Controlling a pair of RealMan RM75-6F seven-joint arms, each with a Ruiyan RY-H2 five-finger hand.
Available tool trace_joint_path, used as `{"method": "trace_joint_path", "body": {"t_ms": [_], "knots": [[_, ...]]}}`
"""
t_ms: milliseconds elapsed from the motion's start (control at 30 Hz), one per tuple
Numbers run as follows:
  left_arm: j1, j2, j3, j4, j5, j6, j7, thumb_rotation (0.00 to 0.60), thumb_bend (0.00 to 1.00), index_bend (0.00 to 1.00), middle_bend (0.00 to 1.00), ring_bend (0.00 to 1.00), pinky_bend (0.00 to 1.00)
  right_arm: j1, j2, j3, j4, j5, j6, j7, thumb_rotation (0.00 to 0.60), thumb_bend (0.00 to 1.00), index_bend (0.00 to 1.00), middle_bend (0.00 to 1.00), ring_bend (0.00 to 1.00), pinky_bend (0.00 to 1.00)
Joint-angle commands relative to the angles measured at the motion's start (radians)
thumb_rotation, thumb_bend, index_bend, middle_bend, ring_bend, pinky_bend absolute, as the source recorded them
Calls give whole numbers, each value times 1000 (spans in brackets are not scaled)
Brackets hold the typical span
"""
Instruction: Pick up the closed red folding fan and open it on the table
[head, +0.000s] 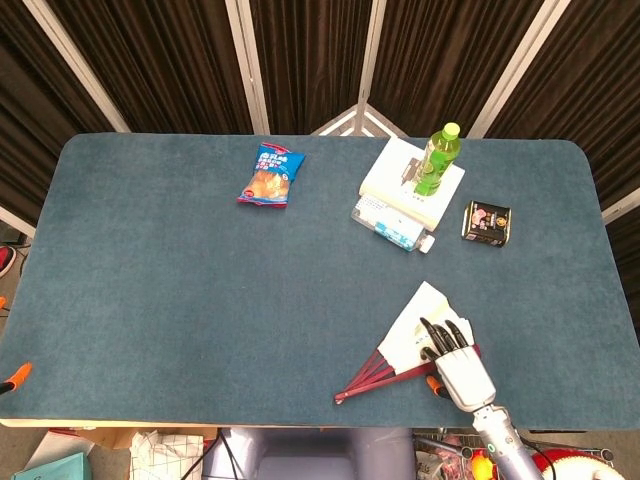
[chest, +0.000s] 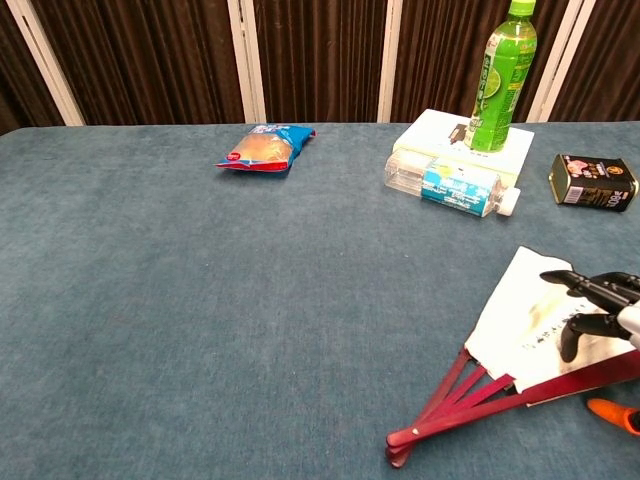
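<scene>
The red folding fan (head: 408, 330) lies partly spread on the blue table (head: 180, 290) at the front right. Its white paper leaf (chest: 525, 315) fans toward the back and its red ribs (chest: 450, 400) meet at a pivot near the front edge. My right hand (head: 455, 362) is over the leaf's right part, fingers (chest: 580, 290) apart and reaching left across the paper. Whether they touch the paper I cannot tell. The hand holds nothing. My left hand is only partly in view, at the left edge of the head view.
A snack bag (head: 271, 175) lies at the back centre. At the back right a green bottle (head: 436, 160) stands on a white box (head: 396, 180), with a clear bottle (head: 392, 224) lying in front and a dark tin (head: 486, 222) beside them.
</scene>
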Motion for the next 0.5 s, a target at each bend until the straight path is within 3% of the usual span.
{"method": "trace_joint_path", "body": {"t_ms": [33, 500], "knots": [[0, 0, 0, 0, -1, -1, 0, 600, 70, 124, 0, 0, 0, 5, -5, 0, 2, 2, -5, -5, 600, 274, 479, 56, 160, 119], [-4, -3, 0, -1, -4, -6, 11, 600, 70, 124, 0, 0, 0, 40, -28, 1, -2, 7, -38, -29, 600, 273, 507, 56, 160, 119]]}}
